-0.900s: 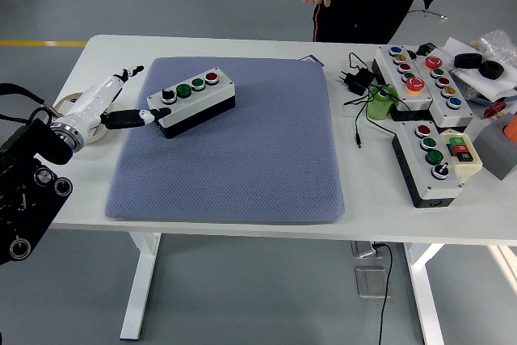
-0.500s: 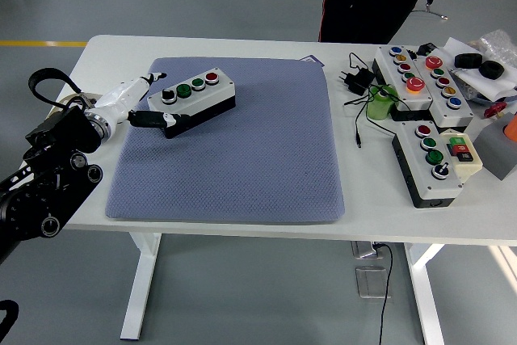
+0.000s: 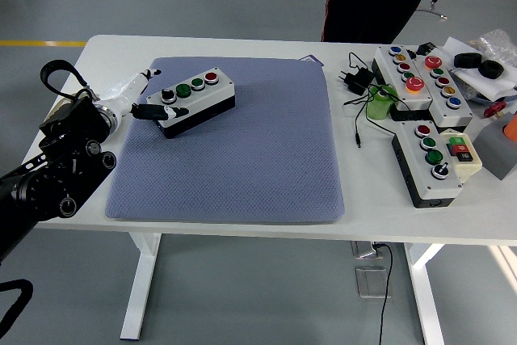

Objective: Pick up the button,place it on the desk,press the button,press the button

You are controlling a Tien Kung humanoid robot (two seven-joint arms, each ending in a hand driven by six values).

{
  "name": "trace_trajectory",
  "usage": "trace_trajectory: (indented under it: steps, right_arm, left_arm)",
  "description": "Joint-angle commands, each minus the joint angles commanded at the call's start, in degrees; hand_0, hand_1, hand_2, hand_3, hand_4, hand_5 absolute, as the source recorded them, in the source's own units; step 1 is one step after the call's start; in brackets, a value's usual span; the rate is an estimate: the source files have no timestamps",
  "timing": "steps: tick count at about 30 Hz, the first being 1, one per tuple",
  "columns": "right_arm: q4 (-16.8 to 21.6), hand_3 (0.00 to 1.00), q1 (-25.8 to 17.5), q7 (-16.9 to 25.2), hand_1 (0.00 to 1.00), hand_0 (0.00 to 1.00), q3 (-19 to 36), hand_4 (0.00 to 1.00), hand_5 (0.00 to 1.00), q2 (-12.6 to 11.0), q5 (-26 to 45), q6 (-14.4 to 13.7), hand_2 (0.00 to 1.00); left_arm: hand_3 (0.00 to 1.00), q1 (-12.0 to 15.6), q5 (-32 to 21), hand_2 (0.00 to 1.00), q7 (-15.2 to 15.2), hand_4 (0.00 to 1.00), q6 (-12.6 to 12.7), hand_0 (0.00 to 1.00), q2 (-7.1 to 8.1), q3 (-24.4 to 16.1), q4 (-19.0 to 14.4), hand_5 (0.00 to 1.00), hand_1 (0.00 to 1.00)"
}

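The button box is lying on the far left part of the grey mat, its four buttons facing up. The left hand is reaching its fingertips to the box's left end; it is not gripping. Open mat is stretching right and toward the near edge. Several more control boxes and cables are crowding the white table at the right. A person is standing at the far side.

four-button box lies flat on blue mat.
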Motion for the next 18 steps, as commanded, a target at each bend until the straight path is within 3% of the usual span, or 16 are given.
trace_trajectory:
  steps: [9, 10, 15, 16, 18]
  right_arm:
    - [0.0, 0.59, 0.2, 0.0, 0.508, 0.646, -0.5, 0.261, 0.371, -0.1, -0.1, 0.0, 0.548]
    - [0.0, 0.59, 0.2, 0.0, 0.508, 0.646, -0.5, 0.261, 0.37, -0.1, -0.1, 0.0, 0.548]
    - [0.0, 0.59, 0.3, 0.0, 0.508, 0.646, -0.6, 0.261, 0.37, -0.1, -0.3, 0.1, 0.548]
    - [0.0, 0.591, 0.3, 0.0, 0.508, 0.646, -0.6, 0.261, 0.37, -0.1, -0.3, 0.1, 0.548]
    - [0.0, 0.591, 0.3, 0.0, 0.508, 0.646, -0.5, 0.261, 0.37, -0.1, -0.3, 0.0, 0.548]
  left_arm:
    - [0.998, -2.5, -2.3, 0.998, -0.2, 0.998, 2.0, 0.966, -1.89, 4.4, 6.0, 0.596, 0.982]
    - [0.998, -2.7, -2.4, 0.971, -0.3, 0.998, 2.7, 0.899, -2.21, 4.8, 6.5, 0.482, 0.94]
    - [0.998, -3.1, -3.6, 0.971, -0.6, 0.998, 4.6, 0.899, -3.04, 6.3, 7.7, 0.482, 0.94]
    - [0.998, -3.1, -3.7, 0.838, -0.7, 0.998, 4.8, 0.814, -3.11, 6.4, 7.8, 0.4, 0.849]
    - [0.998, -3.1, -4.9, 0.838, -1.7, 0.998, 6.8, 0.814, -3.74, 6.7, 8.4, 0.4, 0.849]
